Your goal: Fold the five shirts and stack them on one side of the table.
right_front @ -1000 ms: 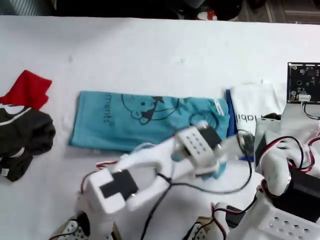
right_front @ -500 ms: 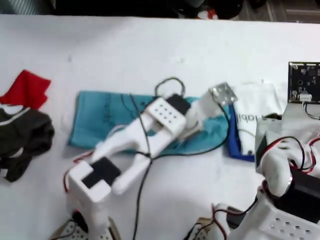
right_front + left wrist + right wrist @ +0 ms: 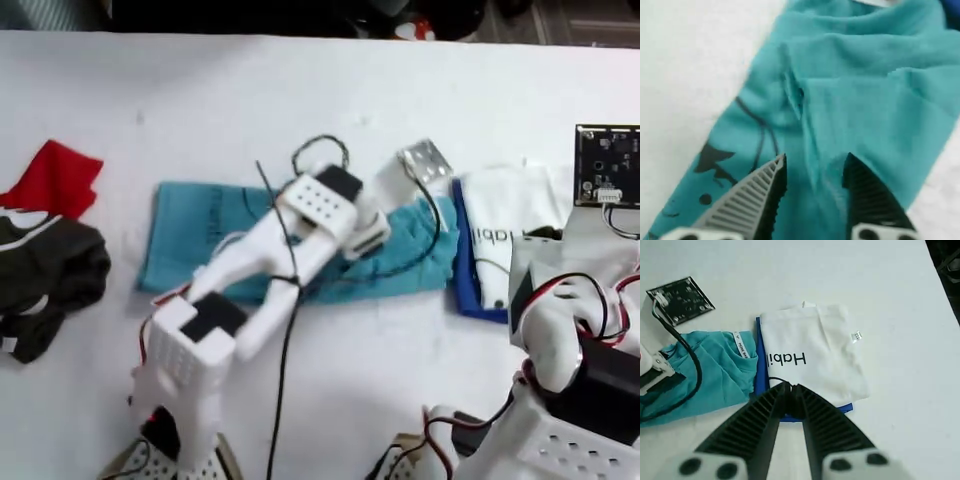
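One teal shirt sits mid-frame as a long strip, wrinkly at its right end. Left gripper jaws apart above it, right gripper jaws together. Plenty of bare table up top.

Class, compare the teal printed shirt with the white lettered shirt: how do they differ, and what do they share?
The teal printed shirt is a long, rumpled strip; the white lettered shirt is a compact rectangle. The teal shirt lies directly on the white table; the white shirt sits on a blue folded shirt. Both carry dark print.
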You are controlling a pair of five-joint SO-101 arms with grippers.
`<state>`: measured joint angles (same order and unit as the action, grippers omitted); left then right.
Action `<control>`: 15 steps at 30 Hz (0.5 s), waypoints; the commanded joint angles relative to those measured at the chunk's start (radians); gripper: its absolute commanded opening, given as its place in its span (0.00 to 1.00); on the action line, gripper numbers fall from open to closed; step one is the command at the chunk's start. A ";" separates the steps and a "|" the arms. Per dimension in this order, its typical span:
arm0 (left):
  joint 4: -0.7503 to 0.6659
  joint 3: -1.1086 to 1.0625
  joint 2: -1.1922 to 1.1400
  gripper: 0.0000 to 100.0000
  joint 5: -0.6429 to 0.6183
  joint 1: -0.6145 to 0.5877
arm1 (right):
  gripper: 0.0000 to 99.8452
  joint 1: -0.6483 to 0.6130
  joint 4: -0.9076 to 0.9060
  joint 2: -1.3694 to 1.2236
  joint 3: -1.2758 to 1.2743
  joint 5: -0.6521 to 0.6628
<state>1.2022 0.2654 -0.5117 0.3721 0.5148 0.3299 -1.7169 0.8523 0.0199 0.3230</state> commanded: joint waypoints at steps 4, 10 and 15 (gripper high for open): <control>0.146 0.232 -0.015 0.22 0.006 -0.101 | 0.02 0.002 -0.002 -0.005 0.003 0.011; 0.430 0.419 0.004 0.18 0.006 -0.110 | 0.02 0.002 -0.002 -0.005 0.003 0.011; 0.588 0.499 0.039 0.08 -0.003 -0.044 | 0.02 0.002 -0.002 -0.005 0.003 0.011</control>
<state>1.7346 0.7089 -0.5378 0.3690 0.4381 0.3299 -1.7169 0.8523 0.0199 0.3230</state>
